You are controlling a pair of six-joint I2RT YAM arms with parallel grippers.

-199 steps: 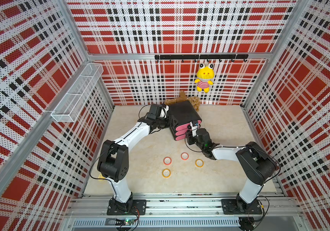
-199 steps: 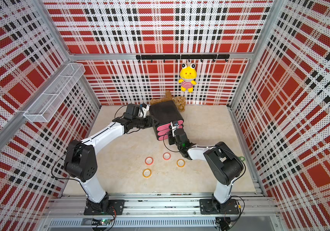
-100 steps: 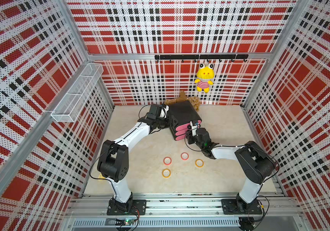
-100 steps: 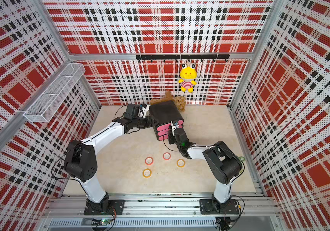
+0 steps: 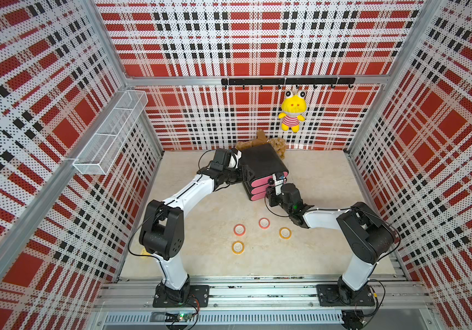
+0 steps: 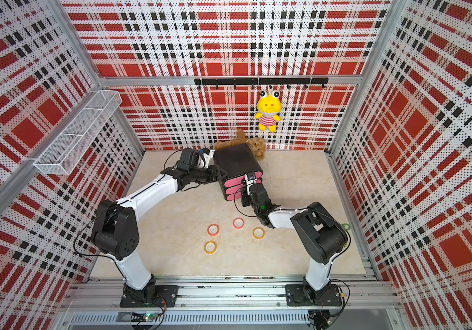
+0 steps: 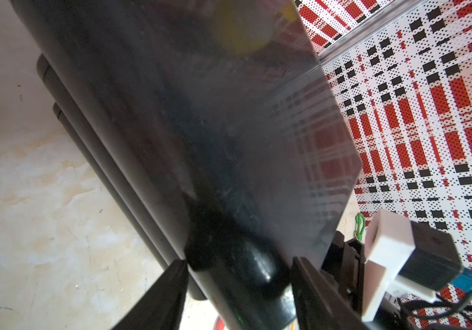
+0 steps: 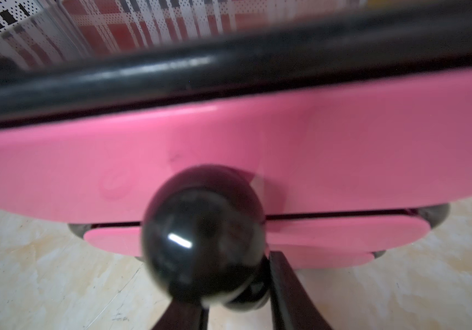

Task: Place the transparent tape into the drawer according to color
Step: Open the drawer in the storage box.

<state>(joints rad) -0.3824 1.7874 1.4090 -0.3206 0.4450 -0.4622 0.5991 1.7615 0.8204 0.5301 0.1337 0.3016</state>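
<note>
The drawer (image 5: 263, 168) is a black cabinet with three pink fronts, standing at the back of the floor. My left gripper (image 5: 240, 175) (image 7: 239, 260) is part open around its rear corner edge. My right gripper (image 5: 269, 191) (image 8: 232, 283) is shut on a round black knob (image 8: 203, 237) on the pink fronts; which tier I cannot tell. All pink fronts look closed. On the floor in front lie two red-orange rings of transparent tape (image 5: 239, 229) (image 5: 264, 223) and two yellow-orange rings (image 5: 285, 233) (image 5: 238, 247), apart from both grippers.
A white wire basket (image 5: 109, 134) hangs on the left wall. A yellow plush toy (image 5: 292, 114) hangs from the black hook rail (image 5: 286, 81). A brown plush (image 5: 276, 144) lies behind the cabinet. A small green ring (image 6: 345, 226) lies by the right wall.
My right gripper has closed its fingers onto the knob. The left arm, cabinet and tape rings have not moved.
</note>
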